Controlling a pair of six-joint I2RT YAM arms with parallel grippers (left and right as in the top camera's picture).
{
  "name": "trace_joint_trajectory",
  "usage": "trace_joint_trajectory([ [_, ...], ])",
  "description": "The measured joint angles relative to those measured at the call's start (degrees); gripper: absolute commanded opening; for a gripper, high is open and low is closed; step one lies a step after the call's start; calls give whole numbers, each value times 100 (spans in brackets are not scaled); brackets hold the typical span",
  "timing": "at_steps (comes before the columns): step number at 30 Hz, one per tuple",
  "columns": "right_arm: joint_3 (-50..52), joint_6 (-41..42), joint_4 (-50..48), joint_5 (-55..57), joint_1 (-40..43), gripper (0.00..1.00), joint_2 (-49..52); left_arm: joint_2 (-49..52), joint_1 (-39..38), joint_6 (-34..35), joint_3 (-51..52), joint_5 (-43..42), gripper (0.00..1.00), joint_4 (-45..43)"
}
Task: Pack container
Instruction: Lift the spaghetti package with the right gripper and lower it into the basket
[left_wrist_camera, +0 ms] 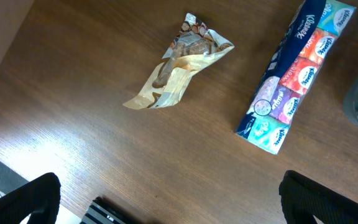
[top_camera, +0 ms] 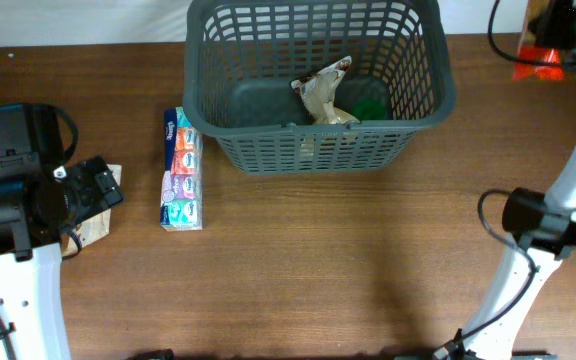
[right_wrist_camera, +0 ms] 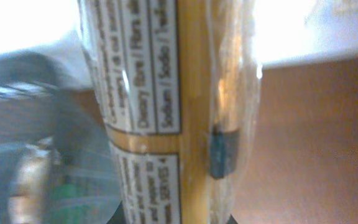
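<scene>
**Basket at the far middle of the table, right gripper clamped on a packet**

The basket (top_camera: 318, 150) stands on the table (top_camera: 318, 280) at its far edge, about midway across. Its slotted walls are upright and its open top faces up. Inside it, a crumpled bag (top_camera: 323, 90) leans against the near wall. A green item (top_camera: 371, 105) lies just to the right of that bag on the basket floor, too small to identify.

A tissue pack (top_camera: 181, 170) lies flat just outside the basket's left wall. It is close to the wall but not touching, with its long side running along it.

Further left of the basket, well past the tissue pack, a snack bag (left_wrist_camera: 179, 65) lies flat and creased on the wood. The left gripper (left_wrist_camera: 179, 200) hangs above that spot with its jaws spread wide and nothing between them. The snack bag and tissue pack both lie clear of its fingers.

The right gripper (top_camera: 550, 45) is up beyond the basket's far right corner. It is closed tight on a packet (right_wrist_camera: 160, 112), a yellow one in clear wrap with a white nutrition panel. The packet fills the wrist view and hides the fingers. In that view the basket shows as a grey blur to the packet's left.
</scene>
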State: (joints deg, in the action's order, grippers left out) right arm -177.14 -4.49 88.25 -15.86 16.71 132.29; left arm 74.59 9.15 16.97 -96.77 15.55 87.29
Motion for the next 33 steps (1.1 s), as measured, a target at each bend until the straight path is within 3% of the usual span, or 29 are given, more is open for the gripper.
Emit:
trace_joint_trajectory([
  [11, -179, 151, -553, -374, -1727, 4, -1513, 0, 0, 0, 0, 0, 100, -4],
  [22, 46, 11, -546, -153, -3027, 4, -1104, 0, 0, 0, 0, 2, 100, -7],
  [33, 1617, -960, -557, 295, -3327, 4, -573, 0, 0, 0, 0, 0, 100, -9],
])
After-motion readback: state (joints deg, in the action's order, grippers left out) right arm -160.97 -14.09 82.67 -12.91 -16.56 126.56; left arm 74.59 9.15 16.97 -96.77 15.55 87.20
